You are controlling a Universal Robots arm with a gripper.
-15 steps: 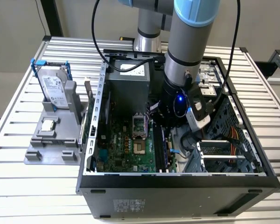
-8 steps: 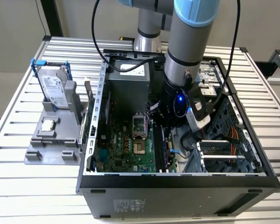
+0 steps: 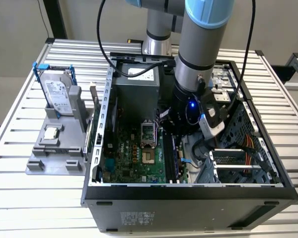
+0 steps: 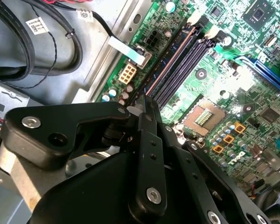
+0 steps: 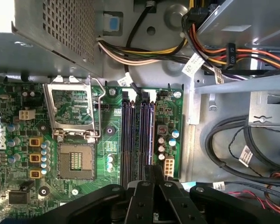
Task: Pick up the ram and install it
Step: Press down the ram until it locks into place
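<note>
Black fingers [image 4: 147, 140] of the gripper [image 4: 141, 108] are pressing together on the ram [image 4: 165, 63], a thin stick seen edge-on and running along the outermost of the long slots [image 5: 137, 140] on the motherboard [image 5: 84, 140]. In the first wrist view the gripper [image 5: 151, 183] is sitting right over that slot row. By my judgement the pick is done and the seating is under way, not finished. Outward, the open computer case [image 3: 188, 191] is lying on a slatted metal table [image 3: 35, 198], with a hard drive [image 3: 58, 95] standing in a grey holder [image 3: 54, 148] at the exterior view's left.
</note>
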